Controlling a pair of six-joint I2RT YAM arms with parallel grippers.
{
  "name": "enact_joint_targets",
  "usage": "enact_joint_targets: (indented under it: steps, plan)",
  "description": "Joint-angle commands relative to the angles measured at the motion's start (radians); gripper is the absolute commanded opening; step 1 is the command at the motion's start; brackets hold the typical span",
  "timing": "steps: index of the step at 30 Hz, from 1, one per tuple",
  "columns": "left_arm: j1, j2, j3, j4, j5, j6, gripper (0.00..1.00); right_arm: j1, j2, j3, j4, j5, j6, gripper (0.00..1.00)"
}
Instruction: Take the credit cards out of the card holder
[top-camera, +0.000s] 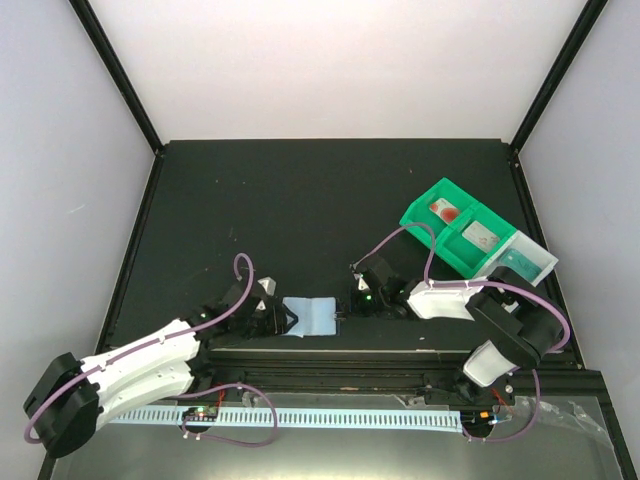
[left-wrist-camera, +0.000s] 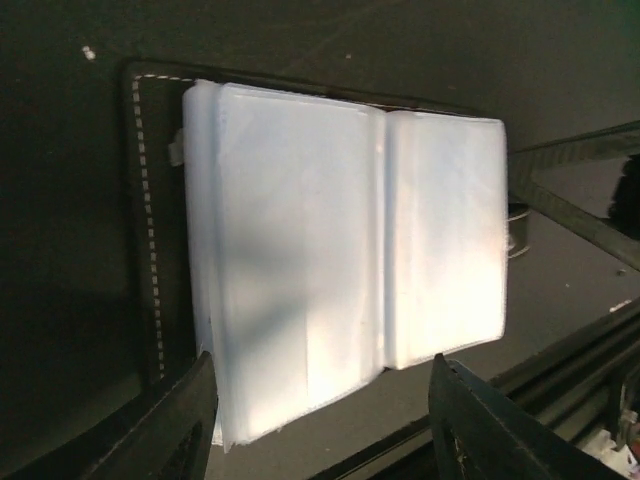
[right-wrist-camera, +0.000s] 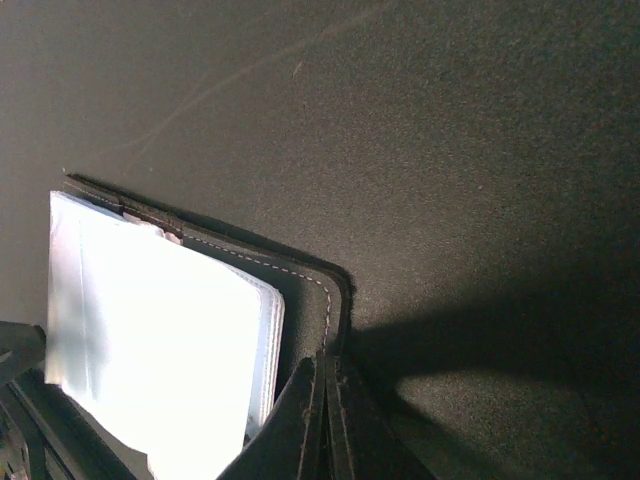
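Observation:
The card holder (top-camera: 311, 318) lies open on the black mat, pale blue-grey clear pockets facing up, between my two grippers. In the left wrist view its pockets (left-wrist-camera: 340, 250) look empty, with the black stitched cover at the left. My left gripper (left-wrist-camera: 325, 420) is open, with its fingers either side of the holder's near edge; it shows at the holder's left edge in the top view (top-camera: 283, 318). My right gripper (top-camera: 352, 303) is shut at the holder's black stitched edge (right-wrist-camera: 325, 420). A white card with red marks (top-camera: 445, 211), a pale grey card (top-camera: 481, 238) and a teal card (top-camera: 527, 262) lie in the tray.
The green-and-clear compartment tray (top-camera: 425, 232) stands at the right, behind my right arm. A black rail (top-camera: 400, 350) runs along the mat's near edge, just below the holder. White walls enclose the mat on three sides.

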Motion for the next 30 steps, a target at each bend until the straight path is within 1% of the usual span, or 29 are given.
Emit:
enact_joint_targets:
  steps: [1, 5, 9, 13, 16, 20, 23, 26, 30]
  plan:
    - [0.010, 0.037, 0.010, -0.025, -0.041, 0.025, 0.61, 0.009, -0.001, -0.010, -0.055, 0.021, 0.004, 0.01]
    - [0.012, 0.102, 0.028, -0.020, -0.039, 0.051, 0.63, 0.009, 0.001, -0.010, -0.053, 0.020, 0.004, 0.01]
    - [0.013, 0.148, 0.019, 0.039, -0.003, 0.056, 0.64, 0.010, -0.003, -0.015, -0.052, 0.019, 0.010, 0.01]
    - [0.013, 0.151, 0.010, 0.078, 0.012, 0.047, 0.61, 0.012, -0.004, -0.023, -0.041, 0.021, 0.016, 0.01]
    - [0.013, 0.135, 0.019, 0.066, 0.010, 0.043, 0.60, 0.013, 0.001, -0.026, -0.037, 0.018, 0.020, 0.01]
    - [0.013, 0.106, 0.043, 0.004, -0.013, 0.042, 0.65, 0.014, -0.007, -0.028, -0.039, 0.020, 0.020, 0.01]
    - [0.013, 0.083, 0.053, -0.012, -0.018, 0.037, 0.68, 0.015, -0.015, -0.031, -0.041, 0.026, 0.021, 0.01]
    - [0.013, 0.072, 0.053, 0.005, 0.005, 0.034, 0.71, 0.014, -0.017, -0.035, -0.039, 0.026, 0.028, 0.01]
    - [0.012, 0.088, 0.031, 0.056, 0.039, 0.018, 0.73, 0.014, -0.012, -0.038, -0.026, 0.021, 0.037, 0.01]
